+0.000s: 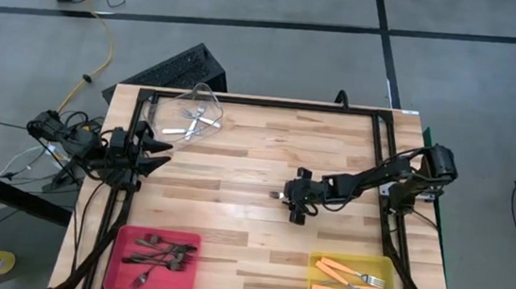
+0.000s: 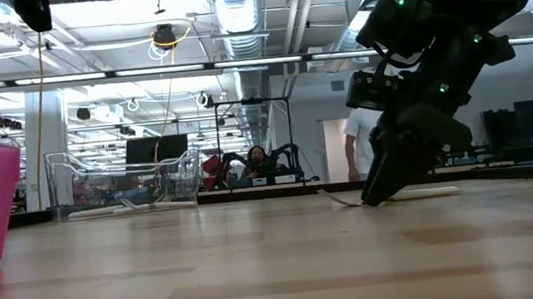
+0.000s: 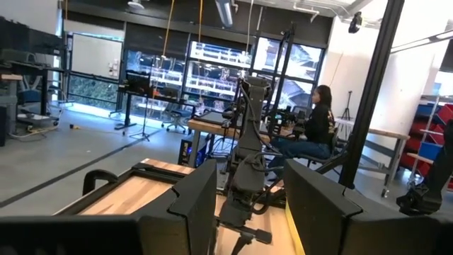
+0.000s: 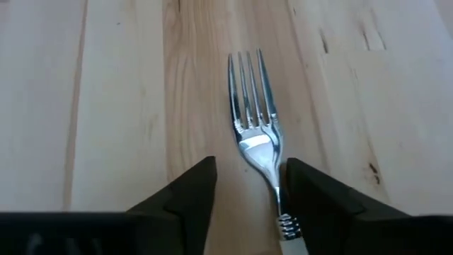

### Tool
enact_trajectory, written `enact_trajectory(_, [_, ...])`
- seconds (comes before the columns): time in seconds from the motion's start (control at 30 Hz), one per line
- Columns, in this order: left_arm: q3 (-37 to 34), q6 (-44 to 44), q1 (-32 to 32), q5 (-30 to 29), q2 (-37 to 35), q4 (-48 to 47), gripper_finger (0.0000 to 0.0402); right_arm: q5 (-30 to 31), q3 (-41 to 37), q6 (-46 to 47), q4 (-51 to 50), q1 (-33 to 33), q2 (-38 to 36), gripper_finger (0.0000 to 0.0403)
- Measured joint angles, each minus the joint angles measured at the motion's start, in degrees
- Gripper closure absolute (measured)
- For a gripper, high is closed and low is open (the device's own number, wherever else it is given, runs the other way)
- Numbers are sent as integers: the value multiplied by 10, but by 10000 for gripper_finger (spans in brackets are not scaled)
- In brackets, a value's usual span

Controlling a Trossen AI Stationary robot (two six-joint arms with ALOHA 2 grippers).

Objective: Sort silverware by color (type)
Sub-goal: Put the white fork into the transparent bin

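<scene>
I see the right gripper point(image 4: 246, 195) lowered at the table point(image 1: 235, 180) centre, fingers spread astride a silver fork point(image 4: 258, 145) lying flat, touching the finger at 3 o'clock. The left gripper point(image 1: 155, 150) waits spread at 9 o'clock.

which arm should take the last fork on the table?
Right. The right gripper is already down at mid-table with its open fingers either side of the silver fork. The left gripper waits at the table's left edge.

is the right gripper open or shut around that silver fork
Open. In the right wrist view the right gripper has its fingers apart, straddling the silver fork, which lies flat on the table.
</scene>
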Motion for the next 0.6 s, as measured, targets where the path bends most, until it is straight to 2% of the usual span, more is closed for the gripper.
enact_trajectory(0.33, [0, -5, 0, 0, 0, 0, 250, -2, -1, 23, -1, -6, 0, 290])
enact_trajectory(0.6, [0, -5, 0, 0, 0, 0, 250, 19, -4, 40, 26, -6, 2, 345])
